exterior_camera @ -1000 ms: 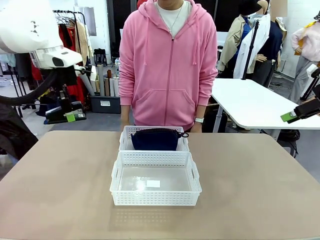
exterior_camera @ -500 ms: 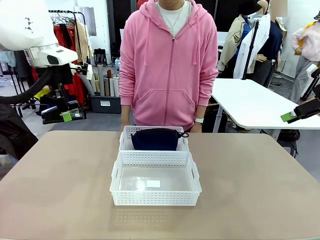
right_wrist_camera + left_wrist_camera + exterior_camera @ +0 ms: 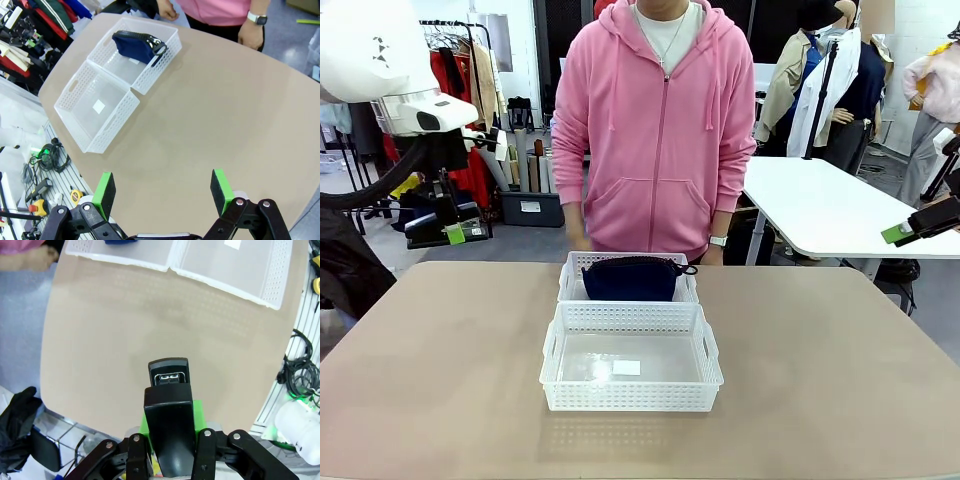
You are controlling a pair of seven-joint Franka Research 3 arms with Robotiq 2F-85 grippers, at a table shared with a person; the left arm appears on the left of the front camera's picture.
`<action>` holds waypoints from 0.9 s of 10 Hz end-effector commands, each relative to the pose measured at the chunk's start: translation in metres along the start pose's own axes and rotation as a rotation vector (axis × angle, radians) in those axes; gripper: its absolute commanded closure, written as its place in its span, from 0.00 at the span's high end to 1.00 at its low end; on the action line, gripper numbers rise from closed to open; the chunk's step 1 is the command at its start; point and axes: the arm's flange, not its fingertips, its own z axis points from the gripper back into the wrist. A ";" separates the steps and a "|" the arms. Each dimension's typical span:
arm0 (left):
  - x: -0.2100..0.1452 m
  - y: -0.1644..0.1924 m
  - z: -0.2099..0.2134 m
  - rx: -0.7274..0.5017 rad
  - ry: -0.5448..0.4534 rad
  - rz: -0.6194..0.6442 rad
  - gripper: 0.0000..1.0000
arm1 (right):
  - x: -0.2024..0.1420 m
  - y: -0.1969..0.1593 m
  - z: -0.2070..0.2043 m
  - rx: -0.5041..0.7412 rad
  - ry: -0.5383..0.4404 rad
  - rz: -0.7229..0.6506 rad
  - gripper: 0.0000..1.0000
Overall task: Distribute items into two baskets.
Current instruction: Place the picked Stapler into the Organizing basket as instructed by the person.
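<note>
My left gripper [image 3: 450,232] hangs high over the table's left edge, shut on the black stapler [image 3: 432,228]. In the left wrist view the stapler [image 3: 169,405] juts out between the fingers, its metal end facing the table. Two white lattice baskets stand end to end mid-table. The far basket [image 3: 570,275] holds the navy pouch [image 3: 630,278]; the near basket [image 3: 630,398] holds just a white label. My right gripper [image 3: 162,192] is open and empty, off the table's right side [image 3: 910,230]. From there I see the pouch [image 3: 137,41], far basket [image 3: 161,67] and near basket [image 3: 112,131].
A person in a pink hoodie [image 3: 660,130] stands at the far edge just behind the baskets, one hand [image 3: 578,235] near the far basket's left corner. The tan table [image 3: 840,380] lies bare left and right of the baskets. A white table [image 3: 820,210] stands behind on the right.
My left arm has drawn slightly left with the stapler, then held still. The person's hand at picture left has lifted a little. The right arm has not moved.
</note>
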 end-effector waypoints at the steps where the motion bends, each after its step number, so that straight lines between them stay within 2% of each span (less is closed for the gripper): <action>1: -0.001 0.001 0.003 0.009 -0.001 0.005 0.00 | 0.001 0.000 0.002 -0.003 0.001 -0.001 1.00; 9: -0.001 0.001 0.003 0.009 -0.001 0.005 0.00 | 0.001 0.000 0.002 -0.003 0.001 -0.001 1.00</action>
